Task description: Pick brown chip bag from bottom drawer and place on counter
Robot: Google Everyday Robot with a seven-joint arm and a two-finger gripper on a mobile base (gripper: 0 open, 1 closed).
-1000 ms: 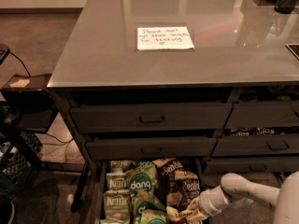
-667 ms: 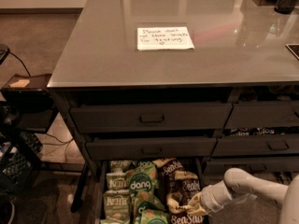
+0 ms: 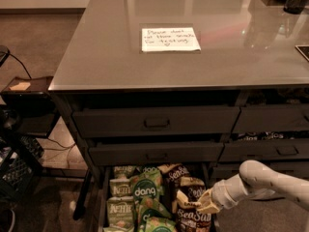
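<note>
The desk (image 3: 106, 57) spreads wide and glossy above, a note (image 3: 170, 39) on its top, a fair lift up from the open bottom drawer (image 3: 103, 202), which is crammed with snacks. The white arm (image 3: 263, 180) comes in low from the right, forearm slanting down and leftward into the drawer's right side. Its claw (image 3: 207, 206) sits against the tan top of the brown bag (image 3: 190, 220), which is rising at the drawer's front right. The claw is closed. The bag is coming up from among dang bags (image 3: 145, 191) and others, so I'd worry that a pinch on that thin crinkly edge slips, or drags a neighbour up too.
</note>
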